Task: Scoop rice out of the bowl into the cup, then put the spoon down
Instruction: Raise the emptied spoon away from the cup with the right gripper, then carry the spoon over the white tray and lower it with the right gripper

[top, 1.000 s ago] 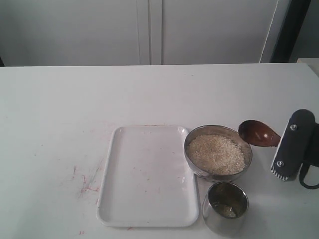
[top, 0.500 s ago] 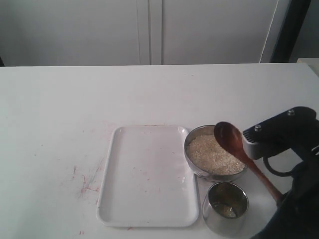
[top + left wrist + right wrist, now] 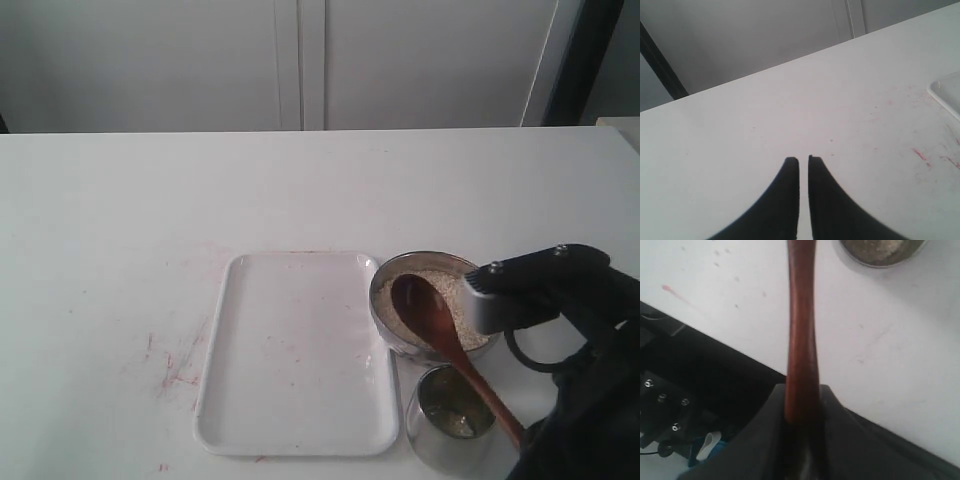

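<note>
A white table [image 3: 120,200] stands before pale cabinet doors [image 3: 300,60], its top flecked with faint red marks. A white, round-cornered rectangular tray [image 3: 290,350] lies just beside a shiny steel bowl [image 3: 420,257]. A smaller steel cup [image 3: 425,440] stands close in front of the bowl, with a few grains inside.

Part of the right arm's grey and black body covers the bowl's right side. The bowl holds rice [image 3: 448,288], small white grains.

The spoon [image 3: 440,335] is dark reddish-brown wood with a smooth oval head. The head sits over the rice on the tray side, and the slim handle slants back across the cup.

The right gripper [image 3: 802,400] clamps the handle's end. The left gripper [image 3: 803,167] hovers over bare table, jaws nearly together, holding nothing.
</note>
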Controlling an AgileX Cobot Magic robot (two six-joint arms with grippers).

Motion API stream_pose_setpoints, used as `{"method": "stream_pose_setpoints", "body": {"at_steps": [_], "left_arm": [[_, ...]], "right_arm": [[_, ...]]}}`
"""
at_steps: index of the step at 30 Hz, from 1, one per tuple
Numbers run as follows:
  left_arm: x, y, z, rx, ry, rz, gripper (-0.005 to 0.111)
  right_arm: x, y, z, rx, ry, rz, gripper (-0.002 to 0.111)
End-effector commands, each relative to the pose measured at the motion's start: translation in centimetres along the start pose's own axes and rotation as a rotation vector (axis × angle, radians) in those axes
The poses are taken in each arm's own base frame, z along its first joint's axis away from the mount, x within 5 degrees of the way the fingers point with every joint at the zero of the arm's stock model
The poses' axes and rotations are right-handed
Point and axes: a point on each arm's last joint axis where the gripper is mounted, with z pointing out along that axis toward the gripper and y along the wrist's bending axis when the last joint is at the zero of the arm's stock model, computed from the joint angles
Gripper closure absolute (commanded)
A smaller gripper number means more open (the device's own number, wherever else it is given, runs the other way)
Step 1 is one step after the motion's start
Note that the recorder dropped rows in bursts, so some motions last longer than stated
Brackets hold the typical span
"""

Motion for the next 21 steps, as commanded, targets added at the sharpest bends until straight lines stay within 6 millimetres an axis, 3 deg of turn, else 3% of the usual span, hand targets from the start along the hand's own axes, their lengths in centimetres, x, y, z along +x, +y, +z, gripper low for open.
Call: {"method": "stream_pose_setpoints", "body": {"at_steps": [1,5,8,14,17,21], "left_arm": [[-0.3,0.0,0.0,0.005,-0.012,-0.010,0.092],[-0.3,0.0,0.0,0.005,-0.012,-0.010,0.092],[-0.3,0.0,0.0,0.005,-0.012,-0.010,0.092],[-0.3,0.0,0.0,0.005,-0.012,-0.010,0.092],[-0.3,0.0,0.0,0.005,-0.012,-0.010,0.092],[-0.3,0.0,0.0,0.005,-0.012,-0.010,0.092]], "right_arm": [[-0.5,0.8,-0.4,-0.079,-0.068,-0.016,0.108],[-1.6,1.3,-1.4,-0.092,-0.107,0.012,0.108],[-3.6,1.9,-3.0,-0.074,-0.150,0.075,0.108],[-9.7,3.7,-6.1,-0.016,-0.224,0.149,0.108],[-13.5,4.3,-5.1,0.052,-0.232,0.202,0.108],[-16.8,4.8,-0.9,0.110,-0.143,0.223,0.108]]}}
